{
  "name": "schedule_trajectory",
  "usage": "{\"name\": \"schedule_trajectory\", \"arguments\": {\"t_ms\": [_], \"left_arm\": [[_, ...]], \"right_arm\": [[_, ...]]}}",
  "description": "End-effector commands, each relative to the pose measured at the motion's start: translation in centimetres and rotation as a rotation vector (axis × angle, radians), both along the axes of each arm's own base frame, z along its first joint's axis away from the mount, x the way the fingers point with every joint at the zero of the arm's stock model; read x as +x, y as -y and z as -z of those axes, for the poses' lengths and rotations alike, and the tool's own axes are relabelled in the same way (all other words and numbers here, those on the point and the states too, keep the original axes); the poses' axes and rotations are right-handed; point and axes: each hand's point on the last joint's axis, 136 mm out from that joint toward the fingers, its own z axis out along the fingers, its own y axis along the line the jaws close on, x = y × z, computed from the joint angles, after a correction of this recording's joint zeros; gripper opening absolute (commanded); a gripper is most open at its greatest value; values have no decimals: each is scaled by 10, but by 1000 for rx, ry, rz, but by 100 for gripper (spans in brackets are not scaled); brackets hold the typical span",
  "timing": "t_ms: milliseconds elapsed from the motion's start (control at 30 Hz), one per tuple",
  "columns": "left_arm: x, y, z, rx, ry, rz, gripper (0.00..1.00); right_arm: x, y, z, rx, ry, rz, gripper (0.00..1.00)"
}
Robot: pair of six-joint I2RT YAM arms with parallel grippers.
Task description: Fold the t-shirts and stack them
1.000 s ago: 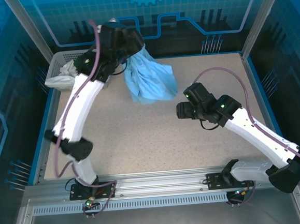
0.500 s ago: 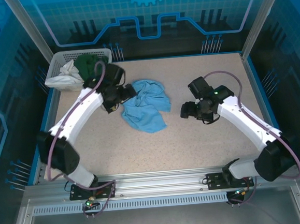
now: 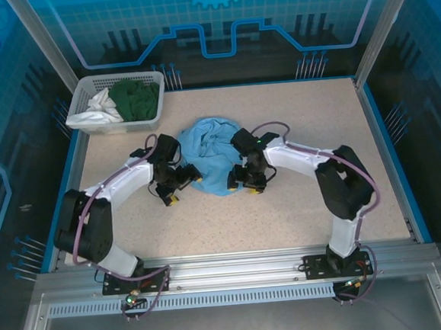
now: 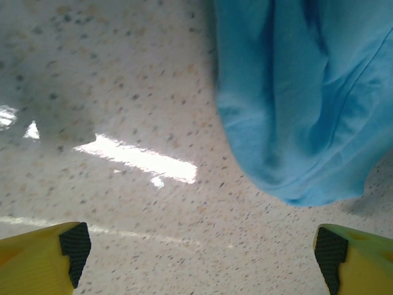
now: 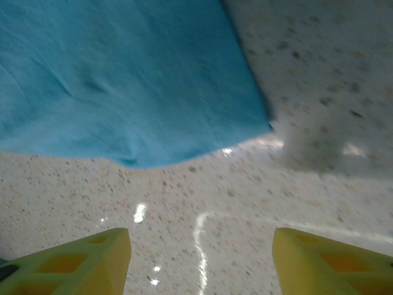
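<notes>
The light blue t-shirt [image 3: 212, 154] lies crumpled in the middle of the table, its print hidden in the folds. My left gripper [image 3: 179, 185] is low at the shirt's near-left edge, open and holding nothing; in the left wrist view the blue cloth [image 4: 301, 98] lies ahead of the yellow fingertips [image 4: 49, 261]. My right gripper [image 3: 245, 180] sits low at the shirt's near-right edge, open and empty, with the blue hem [image 5: 123, 80] just beyond its fingers [image 5: 80, 261]. A dark green garment [image 3: 135, 99] and a white one [image 3: 98, 110] lie in the basket.
The white mesh basket [image 3: 84, 88] stands at the back left corner. The speckled tabletop [image 3: 309, 120] has free room to the right of and in front of the shirt. Blue rails edge the table's sides.
The left arm carried the blue shirt from beside the basket to the table's middle and let it go. Both grippers then dropped low beside the shirt's near edge, the right one swinging left.
</notes>
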Motion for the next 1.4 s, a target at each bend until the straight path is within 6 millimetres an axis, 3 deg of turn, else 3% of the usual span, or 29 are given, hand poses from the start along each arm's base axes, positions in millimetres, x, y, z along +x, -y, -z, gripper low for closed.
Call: {"name": "schedule_trajectory", "arguments": {"t_ms": [0,133,233,367,433,600,700,800,900,1000,1100,1233,1367], "left_arm": [[32,16,-9,-63,39,6,93],[39,10,-25,-22,58,-99,93],[36,-1,-45,43,83,-116,94],[34,-16,-68,132,137,-93,95],[30,-19,-73,150,156,-78,95],[12,-15,-66,194,177,23,99],[-12,-16,-51,204,133,73,99],[-32,-16,-37,179,128,102,98],[-45,-25,-32,201,127,124,98],[-49,-30,-36,212,165,143,99],[-49,-34,-38,221,189,142,99],[-53,-35,-41,222,183,141,99],[-55,-37,-39,215,199,114,99]], "right_arm": [[17,-19,8,36,-8,-56,59],[31,-4,31,0,-34,-25,49],[33,11,45,-48,-50,8,52],[26,3,51,9,-38,-11,55],[25,8,49,-25,-30,-12,58],[24,21,36,-54,48,87,61],[19,27,37,-109,56,134,62],[17,22,32,-124,82,148,63],[15,19,15,-154,148,153,70],[12,17,9,-148,173,157,72],[7,27,12,-187,165,177,72],[7,32,2,-139,242,227,72],[13,40,15,-187,185,216,71]]}}
